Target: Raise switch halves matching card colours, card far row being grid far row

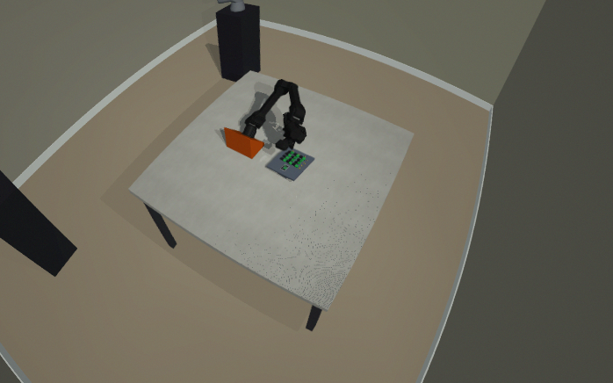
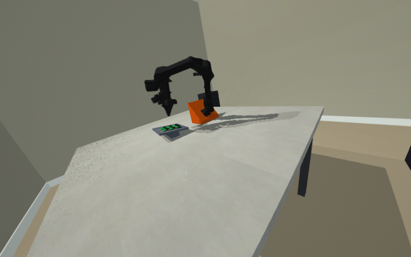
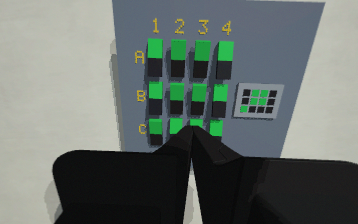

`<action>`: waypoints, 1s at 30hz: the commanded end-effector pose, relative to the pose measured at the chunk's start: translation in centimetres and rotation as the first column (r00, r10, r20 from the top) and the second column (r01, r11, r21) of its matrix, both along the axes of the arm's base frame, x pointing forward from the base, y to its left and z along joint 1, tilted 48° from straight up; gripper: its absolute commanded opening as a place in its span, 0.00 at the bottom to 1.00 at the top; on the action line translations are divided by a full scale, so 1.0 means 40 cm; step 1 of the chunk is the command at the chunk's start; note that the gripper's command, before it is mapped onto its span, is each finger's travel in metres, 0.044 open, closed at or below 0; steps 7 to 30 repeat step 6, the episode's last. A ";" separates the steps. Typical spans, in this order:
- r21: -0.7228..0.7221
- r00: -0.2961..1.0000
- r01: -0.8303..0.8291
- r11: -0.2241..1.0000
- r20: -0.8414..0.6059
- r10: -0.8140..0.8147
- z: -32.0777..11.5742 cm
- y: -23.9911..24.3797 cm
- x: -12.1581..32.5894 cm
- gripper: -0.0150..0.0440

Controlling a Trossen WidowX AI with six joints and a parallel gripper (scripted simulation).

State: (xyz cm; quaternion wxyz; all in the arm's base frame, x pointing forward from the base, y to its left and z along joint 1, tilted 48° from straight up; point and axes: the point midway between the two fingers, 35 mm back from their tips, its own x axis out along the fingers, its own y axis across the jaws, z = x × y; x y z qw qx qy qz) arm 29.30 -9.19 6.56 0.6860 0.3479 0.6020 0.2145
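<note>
We hold our gripper [image 3: 194,131] pressed together on nothing, its tip above row C of the switch grid [image 3: 187,87], whose switches run lengthwise toward twelve o'clock, the card [image 3: 258,100] at two o'clock.

The robot is one thin black arm [image 2: 181,68] made of long smooth pieces joined by chunky round joints, with a boxy black part near its end and a plain black gripper [image 2: 168,111] whose two flat fingers come to a sharp point.
</note>
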 end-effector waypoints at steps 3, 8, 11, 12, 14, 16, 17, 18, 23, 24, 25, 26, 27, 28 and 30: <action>0.005 1.000 0.005 1.000 -0.004 -0.005 0.001 0.002 -0.001 0.25; 0.005 1.000 0.005 1.000 -0.004 -0.005 0.001 0.002 -0.001 0.25; 0.005 1.000 0.005 1.000 -0.004 -0.005 0.001 0.002 -0.001 0.25; 0.005 1.000 0.005 1.000 -0.004 -0.005 0.001 0.002 -0.001 0.25; 0.005 1.000 0.005 1.000 -0.004 -0.005 0.001 0.002 -0.001 0.25; 0.005 1.000 0.005 1.000 -0.004 -0.005 0.001 0.002 -0.001 0.25; 0.005 1.000 0.005 1.000 -0.004 -0.005 0.001 0.002 -0.001 0.25; 0.005 1.000 0.005 1.000 -0.004 -0.005 0.001 0.002 -0.001 0.25; 0.005 1.000 0.005 1.000 -0.004 -0.005 0.001 0.002 -0.001 0.25; 0.005 1.000 0.005 1.000 -0.004 -0.005 0.001 0.002 -0.001 0.25; 0.005 1.000 0.005 1.000 -0.004 -0.005 0.001 0.002 -0.001 0.25; 0.005 1.000 0.005 1.000 -0.004 -0.005 0.001 0.002 -0.001 0.25; 0.005 1.000 0.005 1.000 -0.004 -0.005 0.001 0.002 -0.001 0.25; 0.005 1.000 0.005 1.000 -0.004 -0.005 0.001 0.002 -0.001 0.25; 0.005 1.000 0.005 1.000 -0.004 -0.005 0.001 0.002 -0.001 0.25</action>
